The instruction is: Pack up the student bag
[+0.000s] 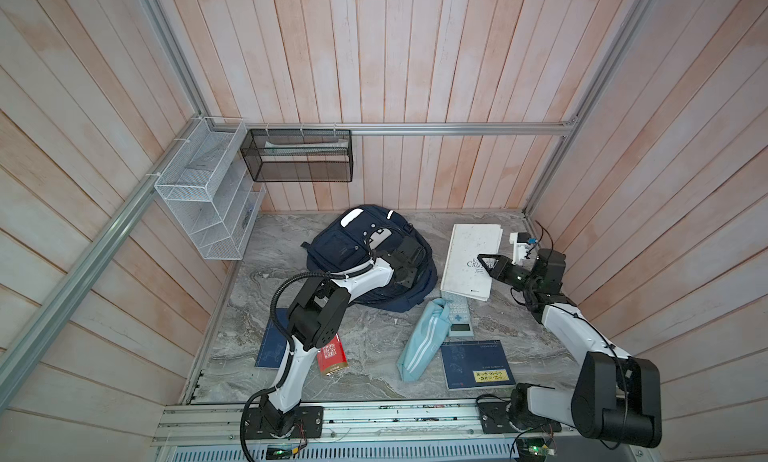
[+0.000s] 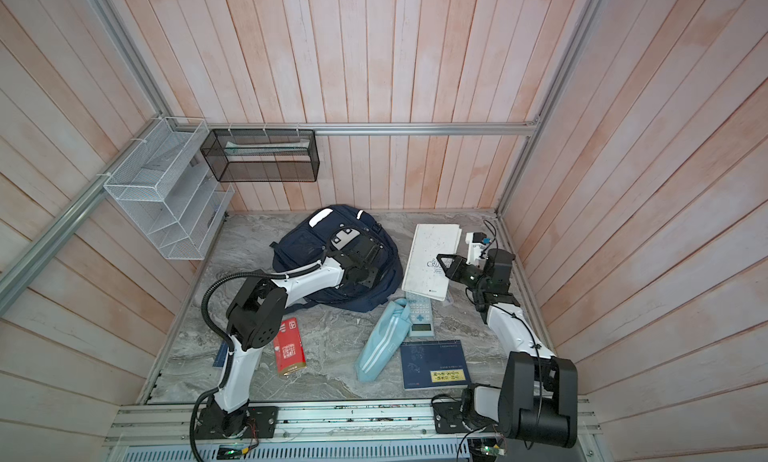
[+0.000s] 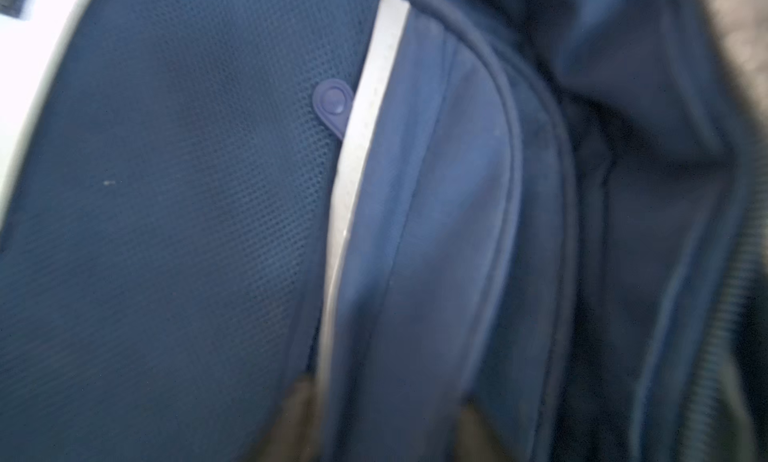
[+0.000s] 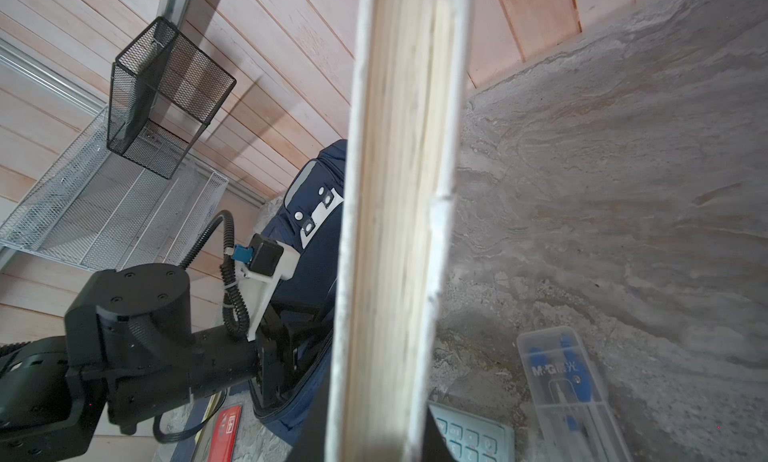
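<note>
Right, clutter first. Student bag (image 1: pixel 332 247) lies flat at the back-centre of the marble tabletop (image 1: pixel 374 356), front pockets and white button patch up. White book (image 1: pixel 469 247) is just right of it, its near corner over the top of the calculator (image 1: pixel 459 314). Light-blue striped pouch (image 1: pixel 424 339) lies against the calculator's left edge, with a navy notebook with yellow label (image 1: pixel 478 364) just in front. Red packet (image 1: pixel 331 356) and a second navy notebook (image 1: pixel 270 351) are partly hidden under my left arm. Clear compass case (image 4: pixel 565 381) sits on the table beside the book. White wire rack (image 1: pixel 203 198) and black mesh basket (image 1: pixel 299 156) hang on the walls, close together.

My left arm reaches across the bag, elbow raised, wrist pitched down, left gripper (image 1: pixel 405 272) pressed into the bag's right side, with part of the bag still between it and the book. Left wrist view is navy mesh, a white stripe (image 3: pixel 357 189) and blurred fingertips. I can't tell whether the jaws grip fabric.

My right arm bends in from the right, wrist turned toward the bag. Right gripper (image 1: pixel 482 258) is clamped on the book across its thickness, page edge running straight out between the jaws.
</note>
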Action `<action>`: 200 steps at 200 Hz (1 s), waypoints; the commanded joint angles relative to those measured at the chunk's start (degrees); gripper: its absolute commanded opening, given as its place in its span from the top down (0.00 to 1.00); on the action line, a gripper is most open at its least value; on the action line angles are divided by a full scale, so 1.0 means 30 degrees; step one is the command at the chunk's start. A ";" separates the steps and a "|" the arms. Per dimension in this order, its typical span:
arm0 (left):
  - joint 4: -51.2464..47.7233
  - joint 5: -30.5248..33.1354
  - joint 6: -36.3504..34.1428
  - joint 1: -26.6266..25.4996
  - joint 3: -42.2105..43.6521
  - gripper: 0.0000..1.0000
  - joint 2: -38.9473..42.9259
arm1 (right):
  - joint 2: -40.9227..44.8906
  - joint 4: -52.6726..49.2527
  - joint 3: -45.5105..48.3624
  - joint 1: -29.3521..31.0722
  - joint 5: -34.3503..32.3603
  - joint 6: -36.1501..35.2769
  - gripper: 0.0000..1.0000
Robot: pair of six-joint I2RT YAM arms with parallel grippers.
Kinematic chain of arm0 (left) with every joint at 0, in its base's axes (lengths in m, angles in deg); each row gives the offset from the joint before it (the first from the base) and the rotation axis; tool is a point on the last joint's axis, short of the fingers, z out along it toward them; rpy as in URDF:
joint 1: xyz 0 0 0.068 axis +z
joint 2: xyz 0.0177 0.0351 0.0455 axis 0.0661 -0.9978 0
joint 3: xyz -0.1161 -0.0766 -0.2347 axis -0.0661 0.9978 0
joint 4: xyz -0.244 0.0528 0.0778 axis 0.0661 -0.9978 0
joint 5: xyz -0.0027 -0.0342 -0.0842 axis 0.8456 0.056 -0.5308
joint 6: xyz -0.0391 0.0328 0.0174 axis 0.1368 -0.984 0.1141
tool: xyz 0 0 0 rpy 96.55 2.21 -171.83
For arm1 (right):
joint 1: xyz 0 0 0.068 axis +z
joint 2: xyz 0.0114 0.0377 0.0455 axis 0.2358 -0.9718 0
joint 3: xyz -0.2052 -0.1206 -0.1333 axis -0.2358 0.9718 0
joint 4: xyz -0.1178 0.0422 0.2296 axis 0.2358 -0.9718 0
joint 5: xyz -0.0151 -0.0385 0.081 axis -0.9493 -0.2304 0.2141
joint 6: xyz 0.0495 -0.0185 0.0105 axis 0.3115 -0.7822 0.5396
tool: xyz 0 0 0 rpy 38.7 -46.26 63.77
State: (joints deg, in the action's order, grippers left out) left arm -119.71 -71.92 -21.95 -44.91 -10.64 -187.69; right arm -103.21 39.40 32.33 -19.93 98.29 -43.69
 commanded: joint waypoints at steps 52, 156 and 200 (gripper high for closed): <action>-0.1240 -0.3698 -0.0156 0.2140 -0.3374 1.00 0.3391 | -0.0533 0.3865 0.0508 0.3586 -0.1556 0.4564 1.00; -0.0358 -0.9033 0.0406 0.3914 -0.3820 1.00 0.5527 | -0.8981 1.0875 -0.3954 1.0034 -0.6530 1.0049 1.00; -0.0537 -1.0074 0.0378 0.4739 -0.4567 1.00 0.5979 | -1.5558 1.3187 -0.9236 1.1466 -0.8971 1.1819 1.00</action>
State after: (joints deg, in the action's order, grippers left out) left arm -125.88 -97.86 -20.81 -32.17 -20.32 -174.62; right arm -143.67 67.15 12.37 13.19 76.74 -12.92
